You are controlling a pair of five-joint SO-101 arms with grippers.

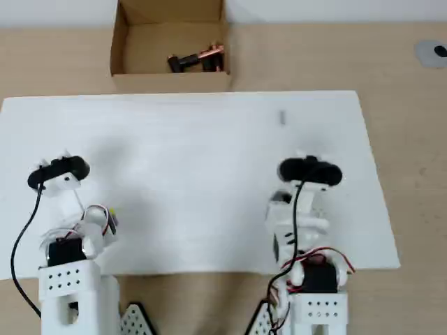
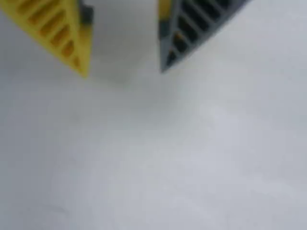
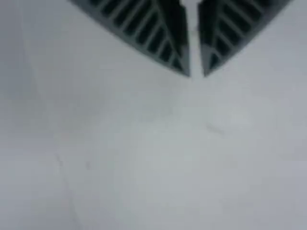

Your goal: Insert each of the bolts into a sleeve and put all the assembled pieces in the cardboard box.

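Box at far side of table, top open, near wall touching far edge of white sheet. In box: black-and-copper pieces bunched by one side wall, count unclear. One arm and other arm folded over sheet's near edge, well apart. Faint grey mark on sheet, unidentifiable. Grey disc at table's far corner.

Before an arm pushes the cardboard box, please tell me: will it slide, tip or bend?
The cardboard box looks thin-walled and holds just a few assembled pieces, so it is probably light and would likely slide. Its wide base makes tipping unlikely. The pieces lie on their sides and may roll inside.
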